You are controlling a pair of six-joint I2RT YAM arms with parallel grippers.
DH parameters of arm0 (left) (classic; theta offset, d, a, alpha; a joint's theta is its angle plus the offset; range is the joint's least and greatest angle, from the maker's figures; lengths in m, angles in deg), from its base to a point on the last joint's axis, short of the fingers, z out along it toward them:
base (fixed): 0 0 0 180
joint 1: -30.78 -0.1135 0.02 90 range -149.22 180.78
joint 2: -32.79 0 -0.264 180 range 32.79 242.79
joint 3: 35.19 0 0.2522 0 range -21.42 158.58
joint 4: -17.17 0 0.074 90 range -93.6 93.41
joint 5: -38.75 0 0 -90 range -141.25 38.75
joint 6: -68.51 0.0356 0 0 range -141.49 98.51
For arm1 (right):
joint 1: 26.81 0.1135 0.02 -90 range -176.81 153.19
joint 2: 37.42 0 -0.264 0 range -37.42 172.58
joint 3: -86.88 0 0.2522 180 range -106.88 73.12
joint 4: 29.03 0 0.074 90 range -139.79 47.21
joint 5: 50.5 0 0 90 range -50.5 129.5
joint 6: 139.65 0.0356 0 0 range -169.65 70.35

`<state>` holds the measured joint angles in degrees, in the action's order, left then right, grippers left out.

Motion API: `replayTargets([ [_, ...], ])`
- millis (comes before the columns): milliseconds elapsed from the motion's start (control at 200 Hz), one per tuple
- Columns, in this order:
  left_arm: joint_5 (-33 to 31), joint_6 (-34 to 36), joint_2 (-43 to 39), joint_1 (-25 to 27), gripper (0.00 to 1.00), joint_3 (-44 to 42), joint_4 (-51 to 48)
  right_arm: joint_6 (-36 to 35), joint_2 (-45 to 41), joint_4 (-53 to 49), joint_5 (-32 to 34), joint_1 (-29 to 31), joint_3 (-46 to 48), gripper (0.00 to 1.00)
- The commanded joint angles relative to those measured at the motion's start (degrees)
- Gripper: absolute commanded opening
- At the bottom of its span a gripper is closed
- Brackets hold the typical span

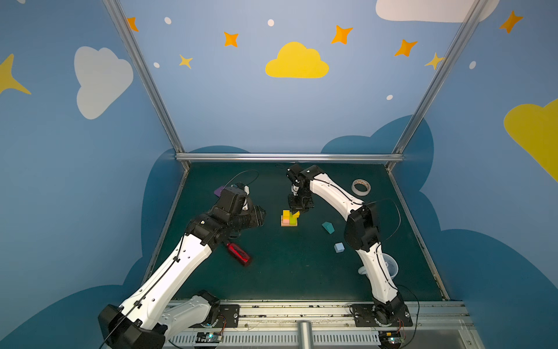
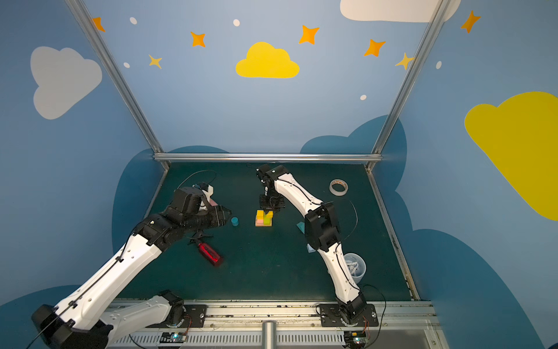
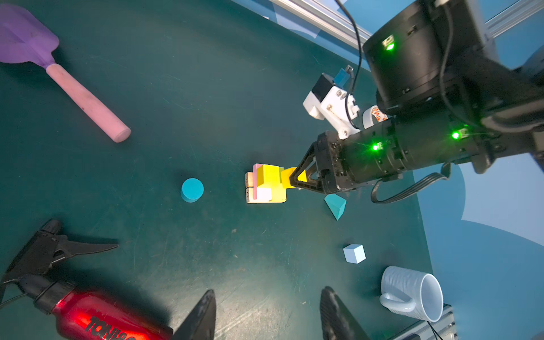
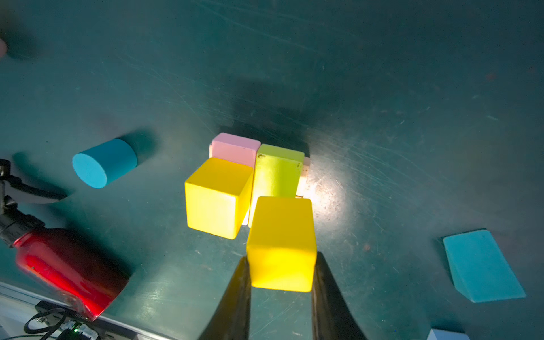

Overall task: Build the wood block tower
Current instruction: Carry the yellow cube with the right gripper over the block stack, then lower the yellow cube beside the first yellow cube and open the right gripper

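The tower (image 1: 289,220) is a low stack near the table's middle: tan bars underneath, a pink slab (image 4: 235,148) and a lime slab (image 4: 276,173) side by side, and a yellow cube (image 4: 216,197) on the pink one. My right gripper (image 4: 281,256) is shut on a second yellow cube (image 4: 281,244), held tilted just above the lime slab. My left gripper (image 3: 268,291) hangs open and empty to the left of the stack. A teal cylinder (image 2: 235,221) stands beside it. The teal house-shape (image 1: 328,227) and the pale-blue cube (image 1: 339,247) lie loose on the right.
A red bottle (image 1: 238,254) lies at front left under the left arm. A purple spatula (image 3: 26,38) lies at back left. A tape roll (image 1: 360,187) sits at back right. A white mug (image 3: 412,294) stands upright near the right arm's base.
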<state>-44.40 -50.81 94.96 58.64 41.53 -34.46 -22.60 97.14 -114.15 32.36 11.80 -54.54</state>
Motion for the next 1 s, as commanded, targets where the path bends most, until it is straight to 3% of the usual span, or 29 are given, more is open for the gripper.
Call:
replayTargets([
  [0, 0.00, -0.03, -1.17, -0.22, 0.57, -0.97, 0.42, 0.64, 1.23, -1.03, -0.69, 0.41, -1.74, 0.07],
  [996, 0.09, 0.05, -1.91, -0.41, 0.57, -1.01, 0.16, 1.08, 2.88, -1.69, -0.61, 0.70, -3.56, 0.21],
])
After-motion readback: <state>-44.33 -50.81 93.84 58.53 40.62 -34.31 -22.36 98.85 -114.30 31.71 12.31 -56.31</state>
